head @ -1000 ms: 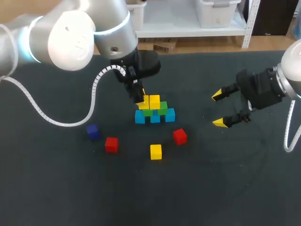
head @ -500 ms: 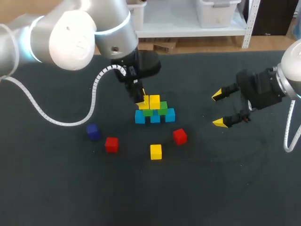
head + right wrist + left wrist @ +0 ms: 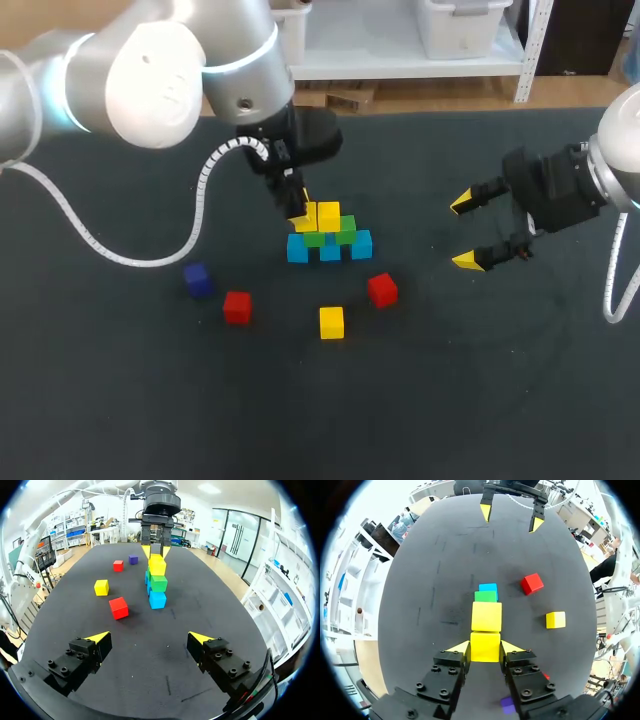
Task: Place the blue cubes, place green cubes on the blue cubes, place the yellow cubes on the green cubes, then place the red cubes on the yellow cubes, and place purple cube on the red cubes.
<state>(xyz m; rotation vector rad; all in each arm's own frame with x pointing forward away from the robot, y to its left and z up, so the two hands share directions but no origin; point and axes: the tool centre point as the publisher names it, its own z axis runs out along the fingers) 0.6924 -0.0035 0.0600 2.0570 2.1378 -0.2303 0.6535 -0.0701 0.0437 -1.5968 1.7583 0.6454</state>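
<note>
Three blue cubes [image 3: 330, 250] form a row mid-table, with green cubes [image 3: 346, 228] on them and a yellow cube [image 3: 329, 214] on the greens. My left gripper [image 3: 298, 207] is shut on a second yellow cube [image 3: 485, 646], held right beside the first yellow cube [image 3: 486, 616] at the stack's left end. Loose on the table lie a yellow cube [image 3: 331, 322], two red cubes [image 3: 382, 289] [image 3: 237, 307] and a purple cube [image 3: 197, 279]. My right gripper [image 3: 467, 231] hangs open and empty to the right of the stack [image 3: 157, 582].
The loose cubes lie in front of the stack, between it and the table's near edge. The dark table [image 3: 480, 380] is bare at the front right, under and before my right gripper [image 3: 150, 640]. The left arm's white cable [image 3: 200, 215] hangs left of the stack.
</note>
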